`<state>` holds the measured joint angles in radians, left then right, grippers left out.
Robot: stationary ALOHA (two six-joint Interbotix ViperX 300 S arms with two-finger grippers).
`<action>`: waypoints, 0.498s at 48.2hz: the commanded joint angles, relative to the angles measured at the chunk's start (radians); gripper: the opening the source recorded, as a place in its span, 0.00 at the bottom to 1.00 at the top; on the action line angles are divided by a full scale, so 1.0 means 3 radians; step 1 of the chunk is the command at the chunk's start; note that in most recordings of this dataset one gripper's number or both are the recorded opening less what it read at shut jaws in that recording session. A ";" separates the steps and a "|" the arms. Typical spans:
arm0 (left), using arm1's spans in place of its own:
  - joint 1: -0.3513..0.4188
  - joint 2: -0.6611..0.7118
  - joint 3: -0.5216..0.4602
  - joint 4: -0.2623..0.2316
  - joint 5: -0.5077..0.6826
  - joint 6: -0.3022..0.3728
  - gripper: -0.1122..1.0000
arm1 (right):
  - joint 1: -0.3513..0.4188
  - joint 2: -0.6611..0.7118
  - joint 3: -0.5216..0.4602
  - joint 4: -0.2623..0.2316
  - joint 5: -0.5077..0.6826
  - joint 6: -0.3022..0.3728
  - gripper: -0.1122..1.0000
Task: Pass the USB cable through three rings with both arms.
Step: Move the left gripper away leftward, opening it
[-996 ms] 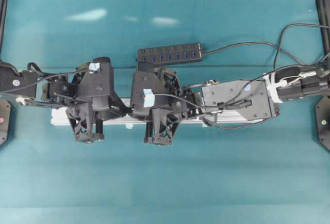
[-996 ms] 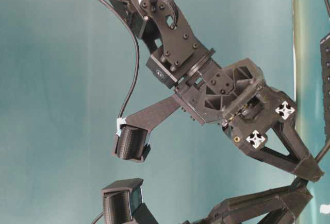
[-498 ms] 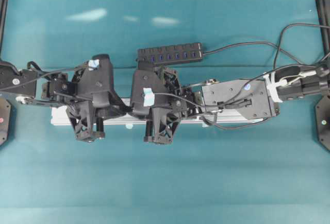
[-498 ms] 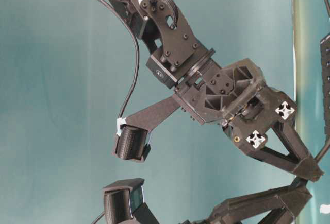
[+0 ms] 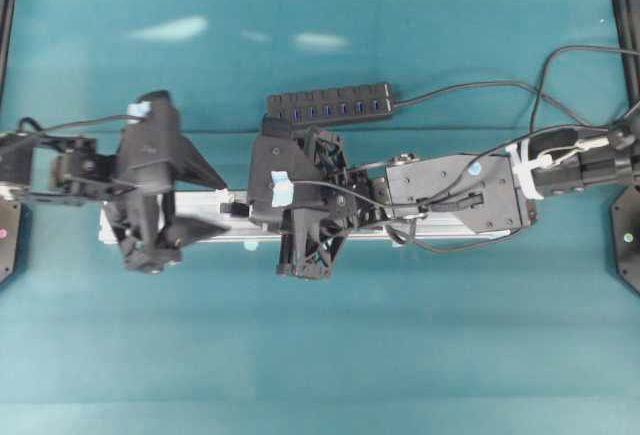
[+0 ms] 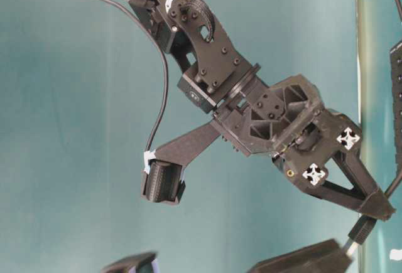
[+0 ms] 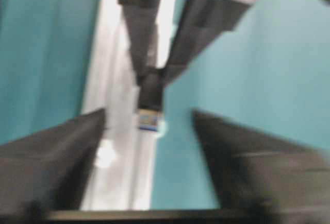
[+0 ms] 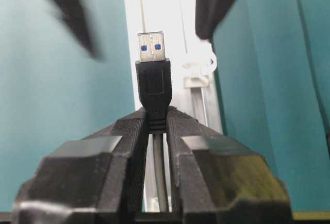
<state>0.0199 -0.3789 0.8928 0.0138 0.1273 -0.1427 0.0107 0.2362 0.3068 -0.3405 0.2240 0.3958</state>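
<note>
Right fingers [image 8: 154,131] clenched on USB cable [image 8: 153,85], left fingers [image 5: 195,205] spread, above teal tabletop [image 5: 400,335].

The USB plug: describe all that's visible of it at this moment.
The USB plug has a black moulded body with a bare metal tip showing blue inside. The right gripper is shut on its rear end, so it juts forward over the silver rail, cord trailing back between the fingers. The left gripper stands open, clear of it.

light: bright, even | glare: two overhead patches on table [image 5: 180,28] | left wrist view: motion-blurred
</note>
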 commanded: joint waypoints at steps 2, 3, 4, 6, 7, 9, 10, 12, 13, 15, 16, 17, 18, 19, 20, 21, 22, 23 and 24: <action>-0.0041 -0.0194 0.0000 0.0000 -0.0031 -0.0041 0.93 | 0.0015 -0.0031 -0.0046 -0.0010 -0.0005 -0.0031 0.05; -0.0041 -0.0235 0.0015 0.0005 -0.0026 -0.0056 0.92 | 0.0015 -0.0031 -0.0051 -0.0010 -0.0010 -0.0031 0.05; -0.0041 -0.0271 0.0026 0.0000 -0.0020 -0.0066 0.91 | 0.0015 -0.0031 -0.0056 -0.0010 -0.0010 -0.0026 0.05; -0.0041 -0.0353 0.0061 0.0005 -0.0015 -0.0087 0.89 | 0.0015 -0.0026 -0.0077 -0.0010 -0.0005 -0.0026 0.05; -0.0041 -0.0394 0.0082 0.0005 -0.0015 -0.0097 0.88 | 0.0015 -0.0020 -0.0092 -0.0010 -0.0005 -0.0031 0.05; -0.0041 -0.0481 0.0123 0.0000 -0.0005 -0.0112 0.88 | 0.0010 -0.0010 -0.0128 -0.0010 -0.0005 -0.0026 0.05; -0.0041 -0.0527 0.0148 0.0005 0.0000 -0.0118 0.88 | 0.0010 -0.0005 -0.0148 -0.0010 -0.0010 -0.0026 0.05; -0.0041 -0.0644 0.0194 0.0000 0.0031 -0.0123 0.88 | 0.0005 0.0010 -0.0189 -0.0010 -0.0010 -0.0026 0.05; -0.0041 -0.0695 0.0215 0.0005 0.0046 -0.0118 0.88 | 0.0000 0.0020 -0.0205 -0.0010 -0.0005 -0.0026 0.05; -0.0041 -0.0793 0.0251 0.0005 0.0087 -0.0118 0.88 | -0.0005 0.0036 -0.0235 -0.0010 -0.0005 -0.0026 0.05; -0.0036 -0.0844 0.0271 0.0000 0.0112 -0.0112 0.88 | -0.0015 0.0046 -0.0266 -0.0010 -0.0005 -0.0020 0.05; -0.0031 -0.0900 0.0291 0.0005 0.0138 -0.0107 0.88 | -0.0026 0.0051 -0.0281 -0.0010 -0.0005 -0.0020 0.05; -0.0031 -0.0951 0.0307 0.0000 0.0164 -0.0107 0.87 | -0.0031 0.0056 -0.0297 -0.0010 -0.0005 -0.0026 0.05; -0.0031 -0.0997 0.0327 0.0005 0.0199 -0.0107 0.87 | -0.0041 0.0056 -0.0307 -0.0010 -0.0005 -0.0031 0.05; -0.0031 -0.1048 0.0343 0.0000 0.0230 -0.0107 0.87 | -0.0046 0.0061 -0.0317 -0.0010 0.0000 -0.0026 0.05; -0.0031 -0.1099 0.0358 0.0005 0.0266 -0.0107 0.87 | -0.0056 0.0061 -0.0327 -0.0010 0.0010 -0.0031 0.05; -0.0026 -0.1145 0.0373 0.0000 0.0307 -0.0107 0.87 | -0.0066 0.0061 -0.0337 -0.0010 0.0031 -0.0031 0.05; -0.0026 -0.1197 0.0383 0.0005 0.0343 -0.0107 0.87 | -0.0077 0.0061 -0.0343 -0.0010 0.0061 -0.0036 0.05; -0.0026 -0.1243 0.0394 0.0005 0.0389 -0.0107 0.87 | -0.0082 0.0061 -0.0353 -0.0010 0.0102 -0.0041 0.05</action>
<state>0.0092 -0.7056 1.0124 0.0138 0.2148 -0.1764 0.0000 0.2669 0.2316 -0.3421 0.2362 0.3942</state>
